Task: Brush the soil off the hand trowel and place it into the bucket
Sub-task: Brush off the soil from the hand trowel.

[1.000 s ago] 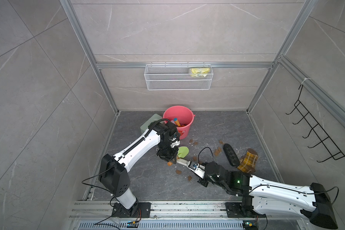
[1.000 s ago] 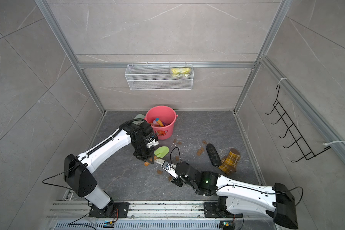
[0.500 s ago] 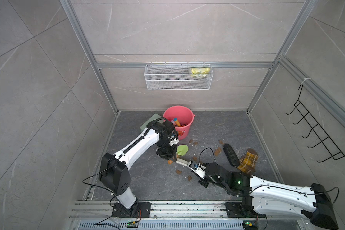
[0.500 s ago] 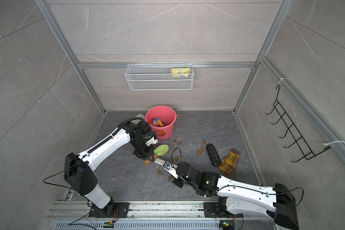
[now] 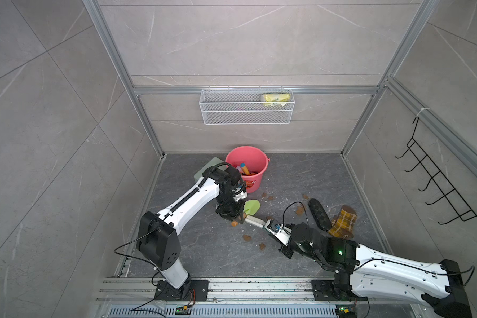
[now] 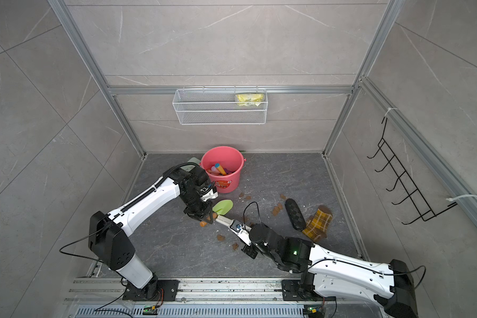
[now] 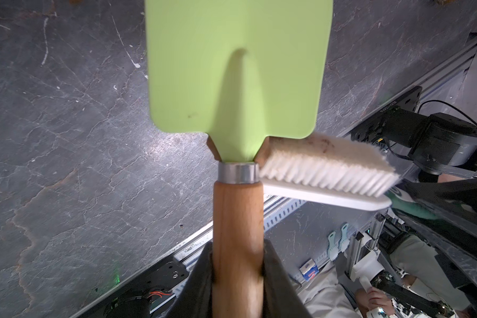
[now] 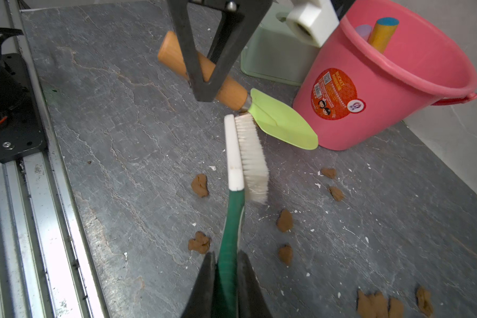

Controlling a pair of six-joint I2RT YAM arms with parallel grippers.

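Where the right arm reaches in from the near rail, the right gripper (image 8: 225, 257) has its jaws closed on the green handle of a brush (image 8: 236, 176). The brush's white bristles press against the neck of the hand trowel (image 8: 232, 95), where wood meets blade. Around the brush, brown lumps of soil (image 8: 199, 185) lie scattered on the dark slate floor (image 8: 121, 137), clear of the tool. Just beyond, the left gripper (image 7: 237, 247) comes down from above and clamps the trowel's round wooden handle about midway, holding it low and nearly level. The trowel's long axis runs from the handle end on the rail side to the rounded tip of its pale green blade (image 7: 232, 82). That tip points roughly at the foot of the bucket (image 8: 391, 110), near it but apart in both top views. So the bucket lies ahead of the left jaws along the tool's own line, and the left arm is the nearer one. The rim stands higher than the blade, so the drop probably calls for a lift first. Both blade faces look smooth, matte and almost clean. A brownish bit shows at either side of the neck, perhaps a last lump. The bucket is coral pink with a red-orange label, and a sage-green tissue box (image 8: 273, 55) sits beside it.
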